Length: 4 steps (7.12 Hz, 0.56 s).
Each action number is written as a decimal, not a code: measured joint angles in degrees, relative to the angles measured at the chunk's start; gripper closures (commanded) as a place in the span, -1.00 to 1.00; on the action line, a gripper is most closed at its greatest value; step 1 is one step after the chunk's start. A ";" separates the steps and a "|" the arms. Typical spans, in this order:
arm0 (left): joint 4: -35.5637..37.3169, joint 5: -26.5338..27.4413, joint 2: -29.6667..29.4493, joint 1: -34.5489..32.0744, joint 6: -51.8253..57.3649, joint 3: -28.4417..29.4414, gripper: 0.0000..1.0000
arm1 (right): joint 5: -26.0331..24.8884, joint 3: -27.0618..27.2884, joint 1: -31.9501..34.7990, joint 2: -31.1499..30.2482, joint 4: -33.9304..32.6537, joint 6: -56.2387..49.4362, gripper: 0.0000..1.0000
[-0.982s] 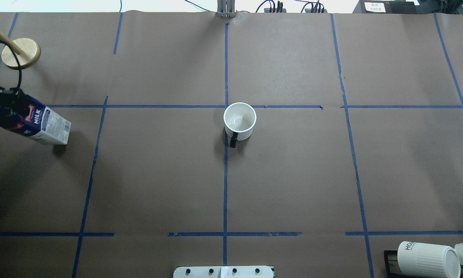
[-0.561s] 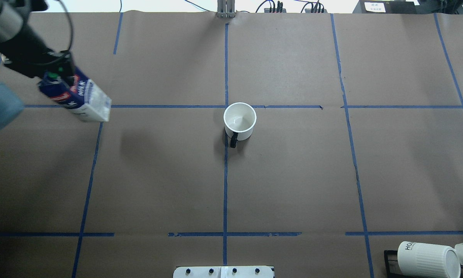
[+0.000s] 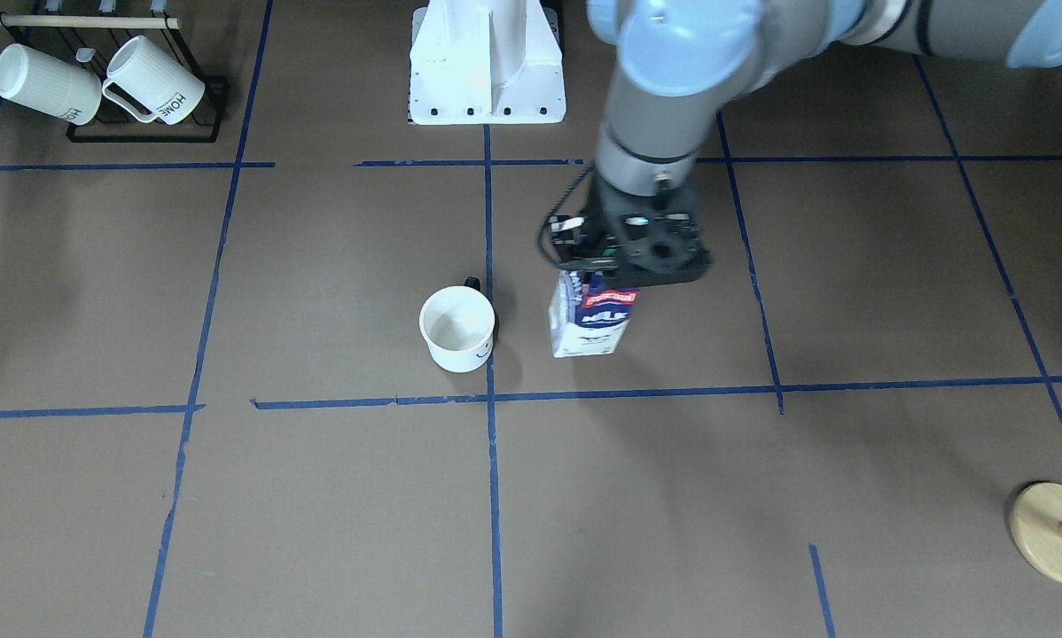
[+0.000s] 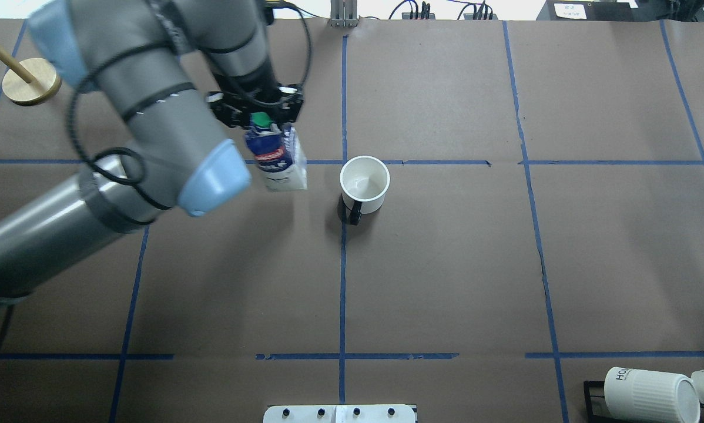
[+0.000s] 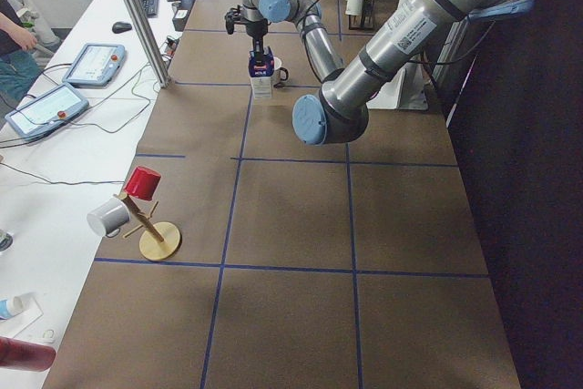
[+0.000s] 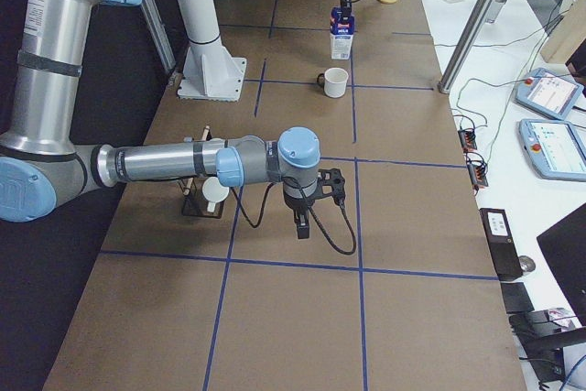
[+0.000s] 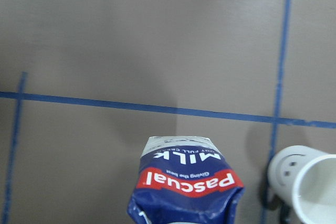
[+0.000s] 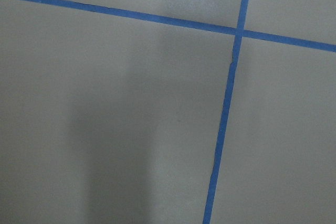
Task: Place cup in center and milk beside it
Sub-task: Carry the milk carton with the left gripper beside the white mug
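The white cup (image 4: 364, 185) with a black handle stands upright at the center (image 4: 344, 162), where the long blue tape lines cross. It also shows in the front view (image 3: 457, 328) and, with its smiley face, in the left wrist view (image 7: 307, 182). My left gripper (image 4: 260, 117) is shut on the top of the blue and white milk carton (image 4: 280, 161). The carton hangs upright just left of the cup, clear of the surface (image 3: 589, 323). My right gripper (image 6: 301, 224) shows only in the exterior right view, low over the paper; I cannot tell whether it is open or shut.
Two ribbed "HOME" mugs hang on a black rack (image 3: 97, 84) at the near right corner (image 4: 651, 393). A wooden mug stand (image 4: 32, 82) is at the far left. The white robot base (image 3: 487, 62) sits at the near table edge.
My left arm has carried the milk carton from the far left of the table rightward, to just beside the cup. The cup has not moved.
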 measured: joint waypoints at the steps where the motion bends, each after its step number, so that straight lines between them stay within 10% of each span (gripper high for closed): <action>1: -2.85 1.93 -2.07 2.17 -1.56 3.51 0.25 | 0.05 -0.11 0.00 0.00 0.00 0.00 -1.00; 4: -6.50 4.47 -2.96 4.94 -2.57 7.64 -0.11 | 0.08 -0.53 0.00 -0.02 0.00 0.00 -1.00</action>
